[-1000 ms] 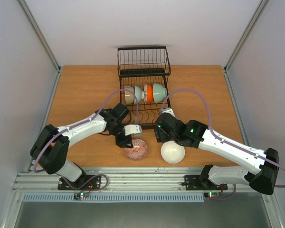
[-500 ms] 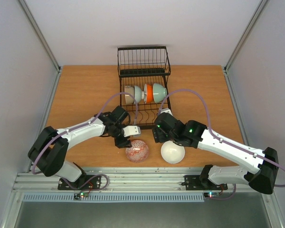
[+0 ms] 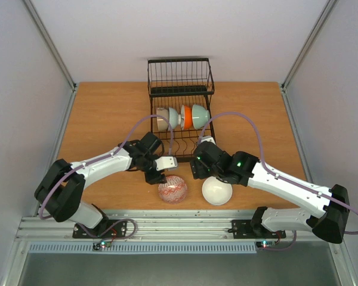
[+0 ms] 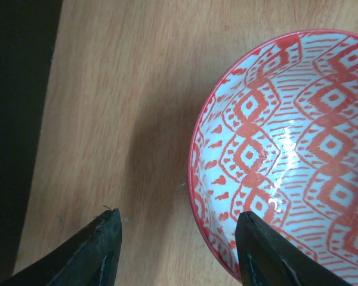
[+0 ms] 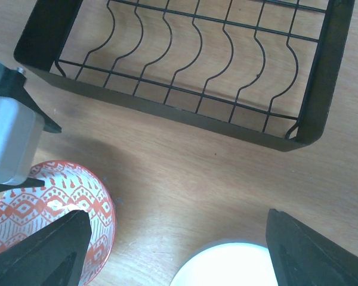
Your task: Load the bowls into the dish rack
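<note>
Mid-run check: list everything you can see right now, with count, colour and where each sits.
table: one, wood brown.
dish rack: one, black wire, far middle.
racked bowls: four, cream, pale mint, orange, pale mint, on edge in the rack.
patterned bowl: one, red on white, near edge.
white bowl: one, near edge, right of the patterned one.
left hand: open, fingers astride the patterned bowl's rim.
right hand: open, over the white bowl's far side.

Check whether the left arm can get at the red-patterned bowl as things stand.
Probably yes. Its open jaws stand astride the rim of the red-patterned bowl, one finger over the inside and the other outside, with nothing else between them.
</note>
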`<action>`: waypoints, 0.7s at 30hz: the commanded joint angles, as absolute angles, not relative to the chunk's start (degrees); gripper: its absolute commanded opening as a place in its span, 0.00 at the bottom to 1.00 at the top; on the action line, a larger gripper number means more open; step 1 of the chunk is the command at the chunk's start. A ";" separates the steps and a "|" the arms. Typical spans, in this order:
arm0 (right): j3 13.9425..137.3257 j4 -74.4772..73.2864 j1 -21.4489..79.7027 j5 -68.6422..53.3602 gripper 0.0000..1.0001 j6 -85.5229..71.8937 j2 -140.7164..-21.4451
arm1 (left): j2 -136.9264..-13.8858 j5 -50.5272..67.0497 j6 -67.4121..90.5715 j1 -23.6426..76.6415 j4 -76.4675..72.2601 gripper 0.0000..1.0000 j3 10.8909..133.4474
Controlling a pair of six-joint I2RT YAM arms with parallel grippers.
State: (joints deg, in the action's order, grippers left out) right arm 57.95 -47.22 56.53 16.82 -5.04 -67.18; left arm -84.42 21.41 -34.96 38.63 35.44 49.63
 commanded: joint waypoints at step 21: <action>56.81 -45.52 56.69 15.40 0.82 -5.09 -67.01 | -86.90 28.87 -36.75 39.27 41.07 0.00 52.77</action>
State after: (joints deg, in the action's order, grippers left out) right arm 57.65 -46.46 56.53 16.51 -5.04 -67.55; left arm -87.90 27.31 -35.42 39.46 40.01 52.10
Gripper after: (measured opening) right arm 0.821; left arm 0.027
